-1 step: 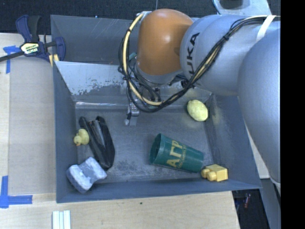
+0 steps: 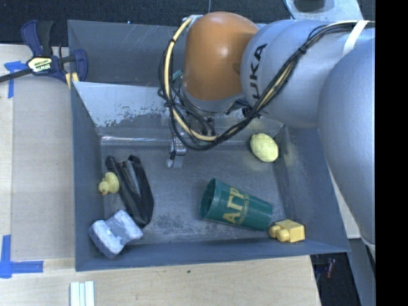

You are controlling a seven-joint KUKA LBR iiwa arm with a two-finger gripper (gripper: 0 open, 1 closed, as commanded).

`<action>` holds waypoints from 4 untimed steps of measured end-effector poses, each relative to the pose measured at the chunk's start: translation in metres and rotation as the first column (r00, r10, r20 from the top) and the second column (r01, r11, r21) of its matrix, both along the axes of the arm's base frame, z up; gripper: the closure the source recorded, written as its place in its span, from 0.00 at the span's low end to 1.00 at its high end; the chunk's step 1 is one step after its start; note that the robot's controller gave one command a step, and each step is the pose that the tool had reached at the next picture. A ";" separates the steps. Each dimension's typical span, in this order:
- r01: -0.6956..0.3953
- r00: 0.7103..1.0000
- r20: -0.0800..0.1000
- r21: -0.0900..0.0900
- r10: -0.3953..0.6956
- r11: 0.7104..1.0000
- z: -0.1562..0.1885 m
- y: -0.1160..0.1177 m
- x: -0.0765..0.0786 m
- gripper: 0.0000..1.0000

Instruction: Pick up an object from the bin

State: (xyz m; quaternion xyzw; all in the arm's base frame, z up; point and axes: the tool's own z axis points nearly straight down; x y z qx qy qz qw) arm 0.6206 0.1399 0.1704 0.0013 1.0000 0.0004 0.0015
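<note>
Where the arm [image 2: 306, 69], lettered "UKA", leaned over the bin [image 2: 86, 171], its gripper [image 2: 174, 153] hung above bare floor up-left of the green cup [image 2: 237, 208].
The cup lay sideways, its yellow letters resembling "ATP"; whether the gripper was spread or closed couldn't be told. Left of the cup lay a black clip [image 2: 135, 187], lower-left a grey bundle [image 2: 115, 233], up-right a lemon [image 2: 264, 148], by its base a yellow block [image 2: 287, 231], and far left a yellow duck [image 2: 109, 183].

The arm [image 2: 306, 69] reads "UKA"; the green cup [image 2: 237, 206] perhaps "ATP".
</note>
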 end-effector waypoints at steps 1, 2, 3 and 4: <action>-0.076 0.997 0.003 0.000 0.076 0.997 -0.087 -0.015 -0.023 1.00; -0.076 0.997 0.003 0.000 0.076 0.997 -0.087 -0.016 -0.023 1.00; -0.076 0.997 0.003 0.000 0.076 0.997 -0.087 -0.016 -0.023 1.00; -0.050 0.999 0.008 0.002 0.050 0.999 -0.064 -0.003 -0.028 1.00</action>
